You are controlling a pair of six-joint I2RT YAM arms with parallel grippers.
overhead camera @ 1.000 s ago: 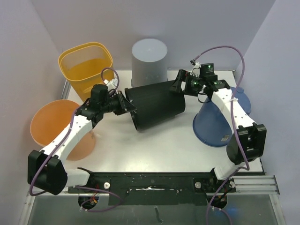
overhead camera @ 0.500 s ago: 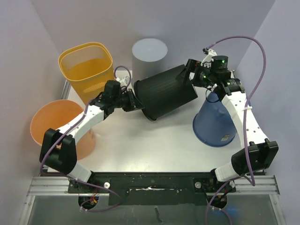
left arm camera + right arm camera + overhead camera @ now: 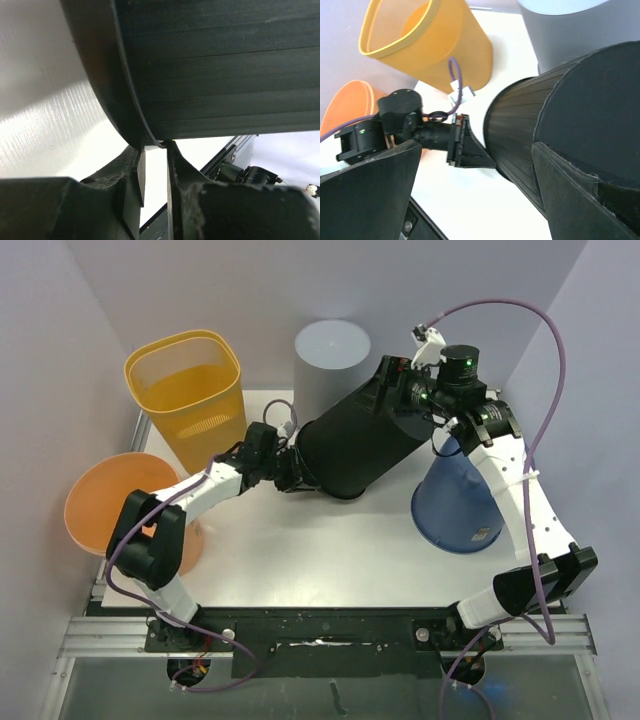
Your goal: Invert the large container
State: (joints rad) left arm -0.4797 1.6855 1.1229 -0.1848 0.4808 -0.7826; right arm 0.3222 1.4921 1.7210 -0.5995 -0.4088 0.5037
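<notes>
Black large container (image 3: pixel 355 445) tilted, rim pinched in left end effector (image 3: pixel 155 152).

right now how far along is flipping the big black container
Roughly midway. Done: the black container is off its base, tilted with the closed base raised toward the right and the rim low over the table. In hand: the left gripper pinches the rim, while the right gripper sits open at the raised base. Left: swing the base fully over and set the rim flat on the table.
</notes>
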